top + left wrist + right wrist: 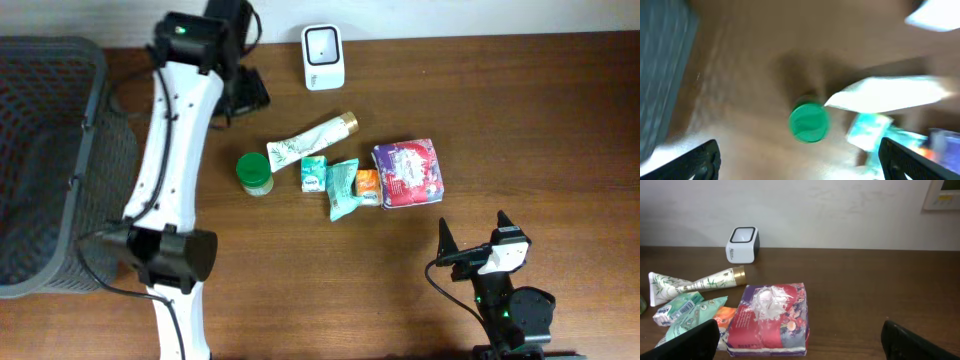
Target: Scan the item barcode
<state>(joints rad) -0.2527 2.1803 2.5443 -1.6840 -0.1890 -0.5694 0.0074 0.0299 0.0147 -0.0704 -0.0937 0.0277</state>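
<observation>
Brown wood table [560, 120], white scanner [323, 56] at back edge. Items bunched mid-table: green-lid jar [255, 173] just beside tube [310, 140], small packets [343, 186], purple pack [408, 172] on R end. L gripper [799, 150] back of jar, not touching, jaws spread wide, nothing held; wrist view blurred. R gripper [472, 228] near front edge, apart from pack, jaws wide, empty. Dark basket [40, 160] far L.

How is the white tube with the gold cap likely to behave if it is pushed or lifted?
The white tube lies on its side, and its round gold cap end may let it roll or pivot when pushed. Its flat crimped end suggests a soft body that could dent when squeezed. It probably is light.
</observation>
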